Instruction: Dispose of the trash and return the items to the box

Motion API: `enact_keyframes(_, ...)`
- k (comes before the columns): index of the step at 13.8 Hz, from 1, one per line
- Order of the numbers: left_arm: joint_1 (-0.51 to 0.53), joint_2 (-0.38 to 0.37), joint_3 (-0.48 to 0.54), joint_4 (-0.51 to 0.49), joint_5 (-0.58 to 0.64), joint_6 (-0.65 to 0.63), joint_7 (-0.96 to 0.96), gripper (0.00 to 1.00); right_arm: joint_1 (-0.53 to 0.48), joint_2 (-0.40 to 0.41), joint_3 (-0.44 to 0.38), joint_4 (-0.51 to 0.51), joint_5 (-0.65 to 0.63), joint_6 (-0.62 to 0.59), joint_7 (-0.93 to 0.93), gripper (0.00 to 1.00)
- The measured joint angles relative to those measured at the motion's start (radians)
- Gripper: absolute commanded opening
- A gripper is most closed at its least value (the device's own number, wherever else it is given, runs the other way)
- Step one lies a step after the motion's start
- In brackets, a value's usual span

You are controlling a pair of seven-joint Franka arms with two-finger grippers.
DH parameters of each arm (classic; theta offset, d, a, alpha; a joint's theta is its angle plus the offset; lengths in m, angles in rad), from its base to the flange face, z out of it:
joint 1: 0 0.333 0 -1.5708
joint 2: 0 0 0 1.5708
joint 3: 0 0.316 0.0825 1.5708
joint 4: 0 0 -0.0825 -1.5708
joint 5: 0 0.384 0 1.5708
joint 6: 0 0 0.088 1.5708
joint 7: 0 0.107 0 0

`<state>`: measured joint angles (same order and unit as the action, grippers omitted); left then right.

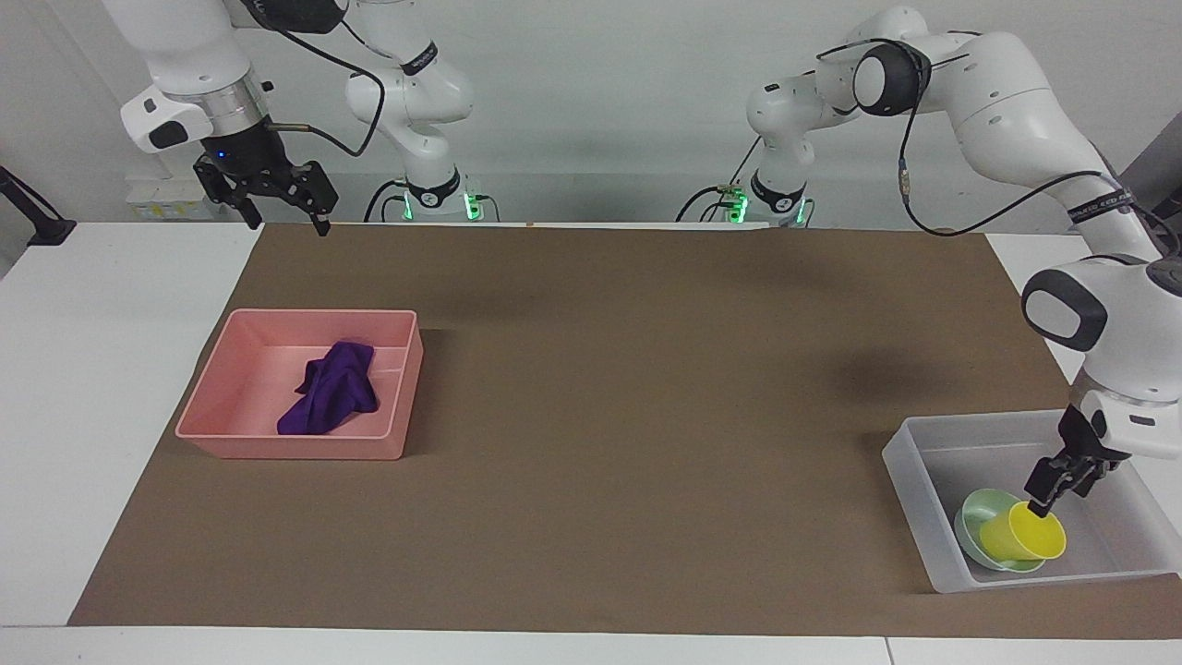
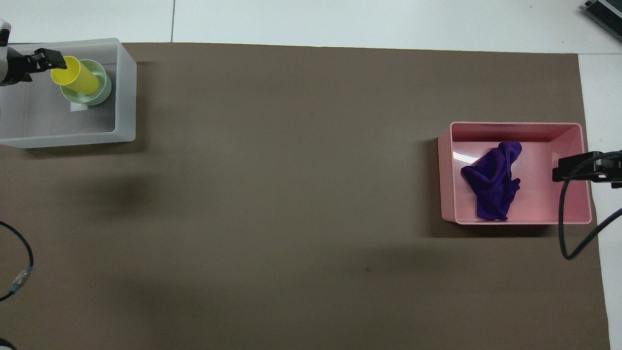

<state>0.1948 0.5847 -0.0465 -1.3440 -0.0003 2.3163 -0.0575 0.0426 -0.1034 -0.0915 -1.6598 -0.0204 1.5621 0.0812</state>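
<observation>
the yellow cup [image 1: 1023,538] lies tipped in the mint-green bowl [image 1: 975,528] inside the translucent box [image 1: 910,466], mouth toward the left gripper [image 1: 1048,489], whose fingers stand apart just above its rim. the right gripper [image 1: 277,199] waits, open, near the pink bin [image 1: 222,406] holding the purple rag [image 1: 331,397].

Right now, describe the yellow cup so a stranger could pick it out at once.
Find the translucent whitish box at the left arm's end of the brown mat. Inside it sits a mint-green bowl, and the yellow cup lies tilted in that bowl, just below the left tool. It is the only bright yellow thing here.
</observation>
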Motion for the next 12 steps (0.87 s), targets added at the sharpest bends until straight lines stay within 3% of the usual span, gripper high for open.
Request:
enact_keyframes(4,-0.033,-0.169,-0.007,-0.144,0.0,-0.04,0.184,1.0,0.0,0.0,0.0,0.0,-0.004,0.0,0.0,1.0)
enact_keyframes(12,-0.225,-0.502,-0.01,-0.337,0.0,-0.268,0.172,1.0,0.001,0.015,-0.003,0.005,-0.009,0.0,0.0,1.0)
